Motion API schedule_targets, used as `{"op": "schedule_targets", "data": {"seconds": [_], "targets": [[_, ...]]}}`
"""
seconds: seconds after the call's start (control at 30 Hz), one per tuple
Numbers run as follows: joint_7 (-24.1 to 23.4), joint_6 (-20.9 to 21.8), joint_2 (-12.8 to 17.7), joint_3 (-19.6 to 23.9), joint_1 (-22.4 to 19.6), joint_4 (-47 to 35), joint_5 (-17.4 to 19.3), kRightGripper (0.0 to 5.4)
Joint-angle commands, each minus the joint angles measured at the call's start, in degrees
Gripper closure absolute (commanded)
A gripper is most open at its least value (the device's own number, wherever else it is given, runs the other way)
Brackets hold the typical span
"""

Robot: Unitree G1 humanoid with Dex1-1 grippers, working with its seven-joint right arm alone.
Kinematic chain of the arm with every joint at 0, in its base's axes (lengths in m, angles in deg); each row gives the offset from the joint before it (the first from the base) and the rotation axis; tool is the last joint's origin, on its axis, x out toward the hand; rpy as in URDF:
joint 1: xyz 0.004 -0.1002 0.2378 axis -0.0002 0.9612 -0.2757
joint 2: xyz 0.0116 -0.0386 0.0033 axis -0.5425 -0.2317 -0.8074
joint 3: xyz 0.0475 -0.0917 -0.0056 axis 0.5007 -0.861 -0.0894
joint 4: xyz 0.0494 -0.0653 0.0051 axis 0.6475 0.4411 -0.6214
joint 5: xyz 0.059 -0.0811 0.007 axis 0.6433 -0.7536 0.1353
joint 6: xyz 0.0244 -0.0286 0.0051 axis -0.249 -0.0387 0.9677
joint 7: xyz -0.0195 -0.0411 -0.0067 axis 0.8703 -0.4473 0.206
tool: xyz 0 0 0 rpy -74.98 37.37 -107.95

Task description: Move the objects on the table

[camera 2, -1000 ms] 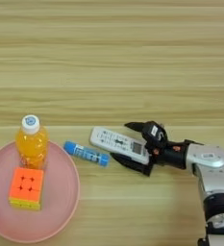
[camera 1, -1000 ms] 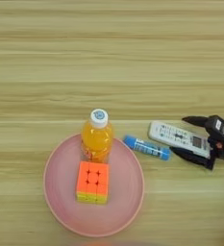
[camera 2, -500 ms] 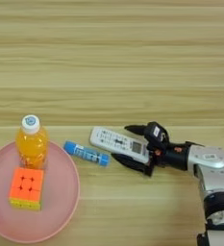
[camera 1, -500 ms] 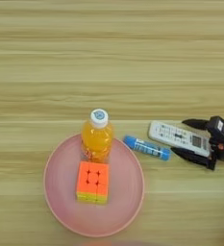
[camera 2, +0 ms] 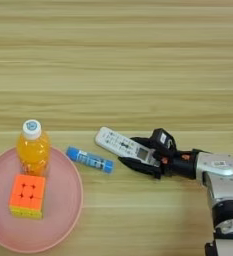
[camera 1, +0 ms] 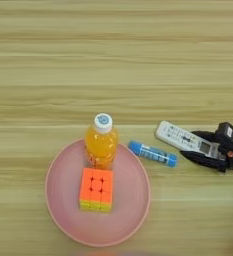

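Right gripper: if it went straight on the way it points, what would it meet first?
The white rectangular remote with grey buttons, already between its fingers; beyond that, likely the slim blue tube, though depth is unclear.

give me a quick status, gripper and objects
Right gripper straddling the remote's right end, fingers either side. Blue tube just left on the table. Bottle and cube on pink plate. Nothing blocking.

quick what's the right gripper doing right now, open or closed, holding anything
Right gripper: black fingers either side of the white remote, closed on its right end; the remote lies on the table.
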Motion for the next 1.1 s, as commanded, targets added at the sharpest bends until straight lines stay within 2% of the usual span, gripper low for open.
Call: {"op": "schedule_targets", "data": {"seconds": [0.03,0.27,0.37,0.47,0.57,0.67,0.87,1.1], "targets": [[-0.71,-1.78,1.68,1.66,-2.1,-4.91,2.35,2.51],[-1.83,-8.28,0.25,5.54,-1.9,-16.07,9.06,2.51],[-3.46,-13.17,-1.35,7.02,-0.53,-26.81,13.84,2.51],[-4.75,-18.92,-2.65,7.25,2.6,-40.78,19.33,2.51],[-5.65,-22.52,-2.9,7.23,5.18,-49.83,21.76,2.51],[-5.37,-25.77,-2.26,7.37,8.15,-57.93,23.93,2.51],[-2.0,-29.19,0.19,8.06,13.1,-67.15,28.28,2.51],[5.04,-27.9,4.9,10.36,19.27,-67.95,27.53,2.51]]}}
